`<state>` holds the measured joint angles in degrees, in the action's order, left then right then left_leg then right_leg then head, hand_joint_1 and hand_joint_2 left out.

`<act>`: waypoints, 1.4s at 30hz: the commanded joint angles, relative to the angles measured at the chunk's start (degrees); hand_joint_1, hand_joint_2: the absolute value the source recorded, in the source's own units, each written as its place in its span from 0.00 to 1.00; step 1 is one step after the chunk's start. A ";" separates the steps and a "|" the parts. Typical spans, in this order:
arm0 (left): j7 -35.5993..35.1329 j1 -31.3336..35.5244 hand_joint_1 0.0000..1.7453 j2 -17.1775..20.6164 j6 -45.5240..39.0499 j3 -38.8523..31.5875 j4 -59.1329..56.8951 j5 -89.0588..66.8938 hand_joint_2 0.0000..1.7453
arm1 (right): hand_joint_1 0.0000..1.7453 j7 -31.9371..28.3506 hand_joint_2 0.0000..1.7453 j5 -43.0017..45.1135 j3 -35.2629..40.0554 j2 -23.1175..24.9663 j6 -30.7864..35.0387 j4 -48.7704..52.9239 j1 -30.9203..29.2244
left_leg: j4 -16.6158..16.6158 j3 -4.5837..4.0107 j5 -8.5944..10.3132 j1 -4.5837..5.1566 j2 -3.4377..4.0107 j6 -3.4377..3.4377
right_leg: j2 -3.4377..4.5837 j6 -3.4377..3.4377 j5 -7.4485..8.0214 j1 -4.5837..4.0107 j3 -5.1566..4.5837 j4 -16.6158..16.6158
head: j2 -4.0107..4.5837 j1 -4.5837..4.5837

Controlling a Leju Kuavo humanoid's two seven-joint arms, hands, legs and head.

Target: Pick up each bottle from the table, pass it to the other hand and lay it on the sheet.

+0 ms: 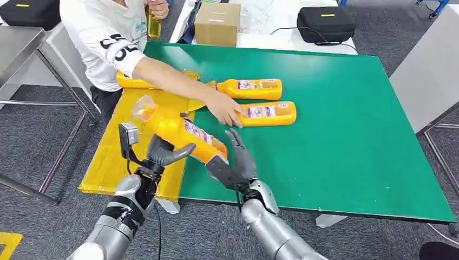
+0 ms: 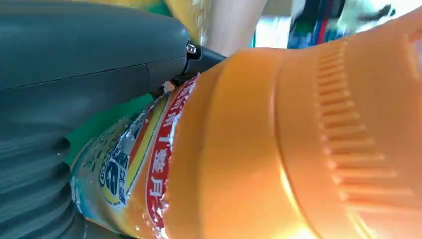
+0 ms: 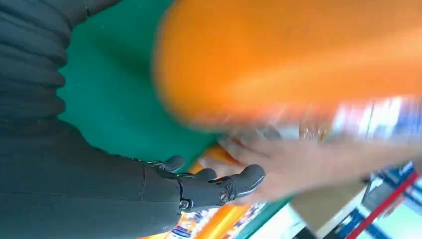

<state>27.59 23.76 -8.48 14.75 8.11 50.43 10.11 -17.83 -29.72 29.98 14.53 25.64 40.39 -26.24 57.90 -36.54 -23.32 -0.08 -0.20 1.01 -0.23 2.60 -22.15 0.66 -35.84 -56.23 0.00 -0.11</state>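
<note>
The left hand (image 1: 162, 151) grips an orange bottle (image 1: 181, 132) tilted above the green table's (image 1: 346, 135) near-left edge, by the yellow sheet (image 1: 111, 162). The right hand (image 1: 234, 162), fingers spread, rests under the bottle's base (contact unclear). Its label is turned sideways and only partly in view. Farther, a person's hand (image 1: 224, 111) touches one of three lying bottles (image 1: 268, 114).

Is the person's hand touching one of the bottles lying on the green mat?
Yes, the person's hand rests on the nearer orange bottle on the green mat.
</note>
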 commanded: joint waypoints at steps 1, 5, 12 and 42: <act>4.06 4.42 1.00 4.98 -13.48 -0.14 -3.31 -17.07 1.00 | 0.00 -3.38 1.00 5.03 -8.38 -1.90 0.31 9.58 2.48 | 0.00 0.16 -0.07 -0.03 0.00 -0.05 | 0.00 -0.07 -0.07 -0.03 0.16 0.00 | 0.00 0.00; 5.29 8.32 1.00 7.08 -20.68 -1.21 -9.21 -25.62 1.00 | 0.00 -6.51 1.00 9.47 -10.20 -1.90 -0.82 16.03 4.53 | 0.03 0.27 -0.13 -0.06 -0.02 -0.08 | -0.03 -0.11 -0.15 -0.07 0.26 -0.05 | 0.00 0.00; 4.08 12.10 1.00 10.68 -30.40 0.64 -16.09 -39.19 1.00 | 0.00 -7.17 1.00 11.64 -10.34 -3.06 -1.03 23.14 6.95 | -0.02 0.27 -0.08 -0.03 -0.10 -0.07 | -0.11 -0.10 -0.14 -0.04 0.25 -0.03 | 0.00 0.00; -4.66 18.88 1.00 20.81 -35.75 17.95 -30.72 -79.66 1.00 | 0.00 -7.60 1.00 13.01 -9.76 -4.04 -5.18 22.20 5.43 | 0.02 0.33 -0.12 -0.07 0.07 -0.10 | 0.04 -0.12 -0.13 -0.07 0.29 -0.05 | 0.00 -0.02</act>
<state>23.96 36.34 8.35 -27.42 14.64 29.07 -63.61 -25.02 -17.05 20.37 12.09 21.90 65.48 -17.85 57.90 -36.54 -23.30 -0.09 -0.17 0.99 -0.22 2.58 -22.15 0.66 -35.87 -56.26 0.00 -0.13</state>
